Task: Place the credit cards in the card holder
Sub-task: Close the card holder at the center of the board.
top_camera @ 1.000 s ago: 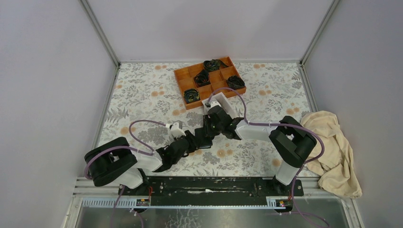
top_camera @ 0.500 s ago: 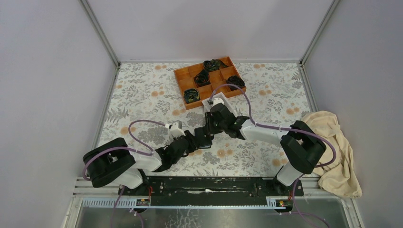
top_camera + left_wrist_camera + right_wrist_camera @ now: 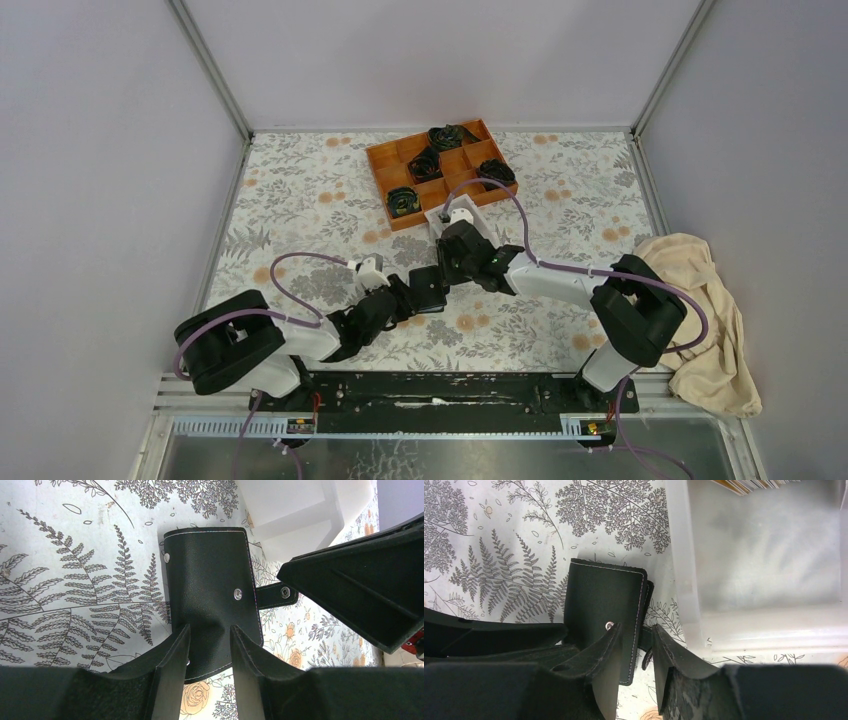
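Floral-patterned table (image 3: 300,190) with walls on three sides. A crumpled beige cloth (image 3: 700,310) lies at its right edge, well apart from the work. An orange wooden tray (image 3: 425,136) sits at the back, with dark rolled bundles (image 3: 403,201) in several of its compartments. Just in front of it stands the white open-top box (image 3: 769,625); a stack of thin striped edges (image 3: 749,485) shows at its far end, cropped by the frame, and what it consists of cannot be told.

Both arms reach in and meet mid-table over the card holder (image 3: 210,580), which lies folded on the table just beside the box's near wall. The left gripper (image 3: 210,628) has its fingers parted around a pucker of the cover at the holder's near edge. The right gripper (image 3: 636,625) stands astride the holder's opposite edge and clasp strap (image 3: 277,594), fingers parted – whether they pinch cannot be told. Its body fills the right of the left wrist view, and the left arm's bulk covers the holder's left side in the right wrist view.

Smallest items – silver snap studs (image 3: 237,594) on the cover, unfastened
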`<state>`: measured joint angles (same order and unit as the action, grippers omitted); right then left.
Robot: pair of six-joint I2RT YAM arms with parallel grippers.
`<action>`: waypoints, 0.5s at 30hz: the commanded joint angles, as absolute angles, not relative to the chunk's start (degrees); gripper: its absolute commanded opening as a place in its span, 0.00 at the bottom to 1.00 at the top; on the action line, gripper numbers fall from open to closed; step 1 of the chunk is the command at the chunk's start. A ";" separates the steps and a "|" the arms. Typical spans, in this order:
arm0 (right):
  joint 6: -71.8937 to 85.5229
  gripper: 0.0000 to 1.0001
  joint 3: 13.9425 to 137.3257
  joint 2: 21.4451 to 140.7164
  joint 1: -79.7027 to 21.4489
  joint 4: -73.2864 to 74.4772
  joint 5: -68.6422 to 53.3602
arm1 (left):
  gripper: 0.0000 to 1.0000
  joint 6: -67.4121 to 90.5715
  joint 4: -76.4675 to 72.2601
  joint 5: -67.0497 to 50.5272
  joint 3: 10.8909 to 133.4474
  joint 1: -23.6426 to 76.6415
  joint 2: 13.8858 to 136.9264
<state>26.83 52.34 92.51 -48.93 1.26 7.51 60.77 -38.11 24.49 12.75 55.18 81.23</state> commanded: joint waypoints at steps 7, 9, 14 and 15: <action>26.09 0.35 52.18 88.87 -49.74 2.47 11.40 | 0.44 59.50 -30.15 25.85 11.42 54.47 82.22; 26.23 0.35 51.98 88.67 -49.68 2.77 11.69 | 0.44 59.50 -30.15 25.86 11.43 54.43 82.19; 26.20 0.35 51.61 88.25 -49.98 3.29 12.25 | 0.44 59.58 -30.16 25.93 11.31 54.47 82.13; 26.19 0.35 51.59 88.24 -50.03 3.41 12.36 | 0.44 59.55 -30.19 25.93 11.41 54.40 82.18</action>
<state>26.79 51.68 90.76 -49.21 2.83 10.11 60.77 -38.11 24.47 12.73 55.18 81.23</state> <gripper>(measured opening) 0.351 0.434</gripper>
